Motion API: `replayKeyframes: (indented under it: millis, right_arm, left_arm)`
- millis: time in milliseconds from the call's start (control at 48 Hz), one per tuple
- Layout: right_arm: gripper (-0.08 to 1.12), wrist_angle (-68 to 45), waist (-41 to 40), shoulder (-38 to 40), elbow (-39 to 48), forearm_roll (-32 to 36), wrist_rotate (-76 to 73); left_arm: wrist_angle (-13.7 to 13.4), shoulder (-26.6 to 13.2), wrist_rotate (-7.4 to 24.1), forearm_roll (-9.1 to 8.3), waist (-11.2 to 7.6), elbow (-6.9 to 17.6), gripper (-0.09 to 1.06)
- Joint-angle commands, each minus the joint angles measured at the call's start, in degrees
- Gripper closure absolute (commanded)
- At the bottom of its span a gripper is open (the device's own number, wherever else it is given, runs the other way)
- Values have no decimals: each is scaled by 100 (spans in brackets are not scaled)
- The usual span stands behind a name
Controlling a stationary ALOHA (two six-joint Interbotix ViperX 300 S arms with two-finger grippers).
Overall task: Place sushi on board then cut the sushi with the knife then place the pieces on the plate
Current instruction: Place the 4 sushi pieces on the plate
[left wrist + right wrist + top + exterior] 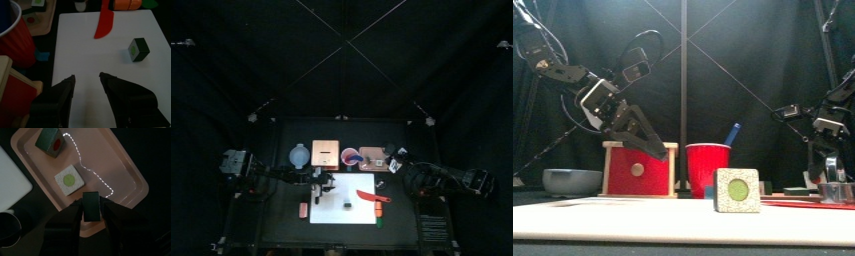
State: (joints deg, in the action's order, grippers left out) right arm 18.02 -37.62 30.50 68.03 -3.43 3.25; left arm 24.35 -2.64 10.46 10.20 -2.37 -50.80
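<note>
So you're in the last stretch: moving cut pieces to the plate. On the counter [289, 232], the white board [87, 55] lies right under your left pincer [87, 76]. That one hangs over it with its jaws spread and nothing between them.

The pink tray [123, 168] is directly below your right pincer [91, 213], which is clamped on a dark sushi piece [91, 200] near the tray's edge. I can't tell whether that piece is touching the tray or just hovering over it.

The red knife [103, 22] lies on the board, out ahead of the left pincer and well apart from it.

Two pieces already sit on the tray beyond the right pincer: a green-centred piece [69, 179] just past the jaws and a red-centred piece [52, 140] farther off. One leftover piece [139, 49] stands on the board, ahead of the left pincer and off to one side.

My guess for your next move: set the held piece flat on bare tray, clear of the green-centred one, and let go. Then go back for the leftover piece.
</note>
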Motion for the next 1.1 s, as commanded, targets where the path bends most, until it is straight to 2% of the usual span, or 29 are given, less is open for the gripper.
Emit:
replayKeyframes:
  millis: [21,333,458,812,1104]
  right_arm:
    - [30,-53,-26,62,-53,-9,9]
    - [25,-9,0,167,-88,-114,0]
    - [25,-9,220,299,-211,-457,0]
    - [25,-431,2663,123,-984,-1441,0]
    - [22,-1213,3964,-826,-1600,-1538,9]
  left_arm:
    - [26,35,-9,9,18,105,15]
    - [26,35,-9,9,18,123,15]
    - [26,35,-9,0,18,114,15]
    - [26,44,-9,9,18,114,15]
    - [26,62,-9,9,18,114,15]
